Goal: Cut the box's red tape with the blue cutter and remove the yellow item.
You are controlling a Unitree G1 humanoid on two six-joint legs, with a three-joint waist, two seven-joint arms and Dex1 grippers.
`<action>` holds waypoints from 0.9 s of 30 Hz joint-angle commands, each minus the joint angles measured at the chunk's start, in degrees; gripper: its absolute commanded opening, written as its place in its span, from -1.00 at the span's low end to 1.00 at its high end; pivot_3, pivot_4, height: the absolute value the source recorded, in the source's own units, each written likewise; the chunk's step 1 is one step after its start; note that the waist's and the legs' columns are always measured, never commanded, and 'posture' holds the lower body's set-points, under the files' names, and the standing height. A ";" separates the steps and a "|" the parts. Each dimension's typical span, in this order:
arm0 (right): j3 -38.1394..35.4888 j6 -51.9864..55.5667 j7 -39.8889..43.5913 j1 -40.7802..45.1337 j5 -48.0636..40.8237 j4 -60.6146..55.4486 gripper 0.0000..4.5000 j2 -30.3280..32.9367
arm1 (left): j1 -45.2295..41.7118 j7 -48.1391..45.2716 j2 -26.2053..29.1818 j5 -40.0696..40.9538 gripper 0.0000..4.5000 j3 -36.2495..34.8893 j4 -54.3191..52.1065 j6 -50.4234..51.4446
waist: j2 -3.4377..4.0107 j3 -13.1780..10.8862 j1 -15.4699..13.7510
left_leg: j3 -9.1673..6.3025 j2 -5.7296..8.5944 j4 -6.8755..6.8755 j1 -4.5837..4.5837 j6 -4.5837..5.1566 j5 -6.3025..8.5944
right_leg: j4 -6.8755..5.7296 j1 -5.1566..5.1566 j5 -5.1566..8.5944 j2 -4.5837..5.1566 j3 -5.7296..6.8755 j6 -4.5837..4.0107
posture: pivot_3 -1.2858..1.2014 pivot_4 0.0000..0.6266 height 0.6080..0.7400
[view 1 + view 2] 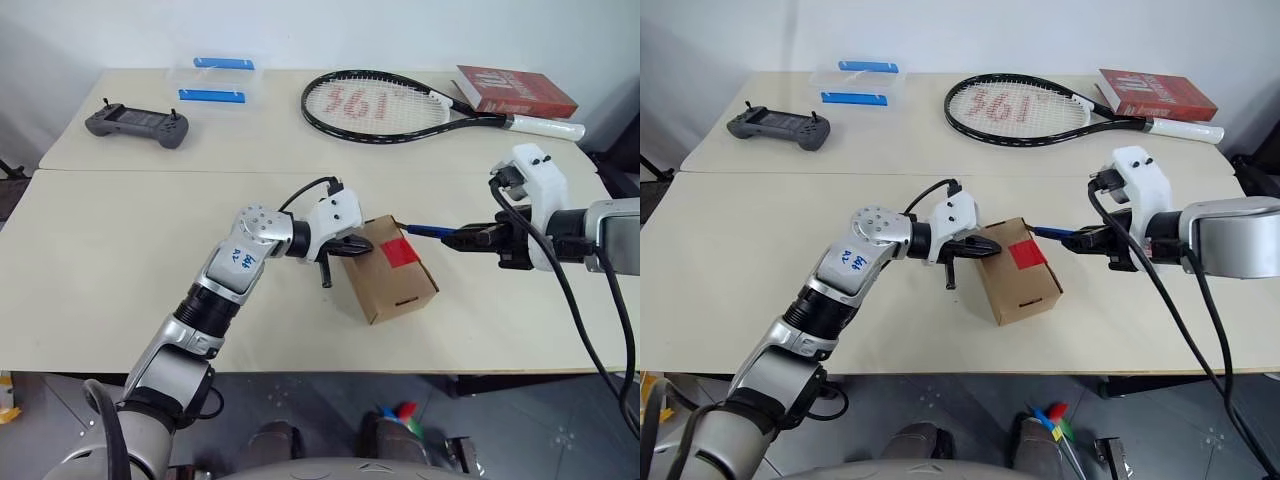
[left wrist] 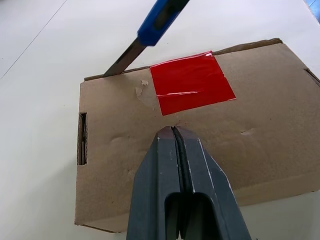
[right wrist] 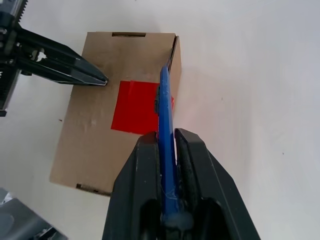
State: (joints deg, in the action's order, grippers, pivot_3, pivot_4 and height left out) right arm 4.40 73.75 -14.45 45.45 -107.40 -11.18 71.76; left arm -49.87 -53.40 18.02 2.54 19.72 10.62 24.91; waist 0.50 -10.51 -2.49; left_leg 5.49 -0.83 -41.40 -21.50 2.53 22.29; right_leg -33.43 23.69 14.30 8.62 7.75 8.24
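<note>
The small brown cardboard box (image 1: 385,285) lies on the table with the red tape (image 1: 402,252) square on its top face. My left gripper (image 1: 362,248) is shut, its tips resting on the box top just beside the tape (image 2: 192,89). From the right, my right gripper (image 3: 166,137) is shut on the blue cutter (image 3: 165,100). The cutter's thin blade (image 2: 125,59) meets the box's top edge near a corner of the tape. The yellow item is partly visible on the floor.
At the back of the table lie a black tennis racket (image 1: 385,105), a red book (image 1: 515,90), a clear container with blue clips (image 1: 215,82) and a grey controller (image 1: 137,125). A seam (image 1: 150,171) joins the two tabletops.
</note>
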 commanded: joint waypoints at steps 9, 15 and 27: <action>3.40 0.99 -0.36 0.16 -5.60 -0.61 -0.93 3.66 | 2.05 1.33 -0.74 -3.08 -1.00 4.03 0.14 2.38 | 0.00 0.02 -0.48 | -0.01 -0.02 -0.02 0.01 0.00 0.00 | 0.00 -0.02 0.00 0.02 -0.01 0.00 | 0.03 -0.52 1.00; 3.24 1.39 3.88 -0.62 -5.60 -1.18 -0.93 6.07 | 2.68 1.91 -1.08 -3.23 -1.00 4.30 0.06 2.69 | -0.01 0.02 -0.69 | -0.06 -0.02 -0.01 0.00 0.01 0.00 | 0.02 -0.03 0.00 0.03 0.01 0.00 | 0.03 -0.52 1.00; 6.08 3.79 13.29 -1.22 -5.60 -0.66 -0.93 13.43 | 3.48 2.73 -2.38 -3.49 -1.00 5.52 0.12 2.67 | -0.01 0.02 -0.69 | -0.10 -0.10 -0.01 0.00 0.01 0.01 | 0.05 -0.05 0.00 0.05 0.01 0.00 | 0.03 -0.52 1.00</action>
State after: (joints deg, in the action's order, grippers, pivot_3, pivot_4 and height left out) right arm 9.62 75.27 -4.05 44.25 -110.84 -10.75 84.12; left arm -48.71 -50.65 15.67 1.58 21.68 8.89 25.55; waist 0.50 -10.49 -3.17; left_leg 5.38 -0.94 -41.41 -21.50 2.54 22.30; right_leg -33.38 23.64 14.30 8.68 7.75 8.24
